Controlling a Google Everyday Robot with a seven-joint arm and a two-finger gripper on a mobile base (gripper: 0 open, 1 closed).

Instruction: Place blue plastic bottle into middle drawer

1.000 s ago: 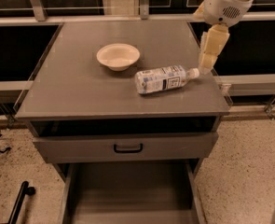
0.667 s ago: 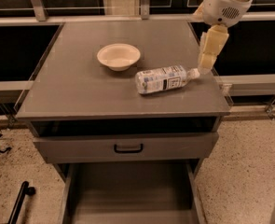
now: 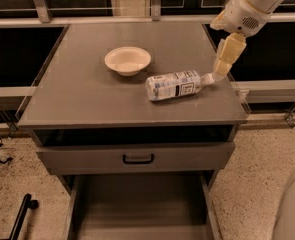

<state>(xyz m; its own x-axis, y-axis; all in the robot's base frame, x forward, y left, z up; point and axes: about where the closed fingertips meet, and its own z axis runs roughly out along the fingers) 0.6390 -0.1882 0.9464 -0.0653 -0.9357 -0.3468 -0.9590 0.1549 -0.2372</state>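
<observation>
Currently hand [image 3: 220,74] at blue plastic bottle [image 3: 174,85] cap, lying on grey cabinet top [image 3: 82,96]; grip unclear.

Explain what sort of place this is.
Probably a lab or office test area: a grey drawer cabinet on speckled flooring, and a robot's end effector by the cap of a bottle.

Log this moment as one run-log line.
hand: at cap end of blue plastic bottle | bottle: lying on cabinet top, near bowl | middle drawer: open, bottle not inside
</observation>
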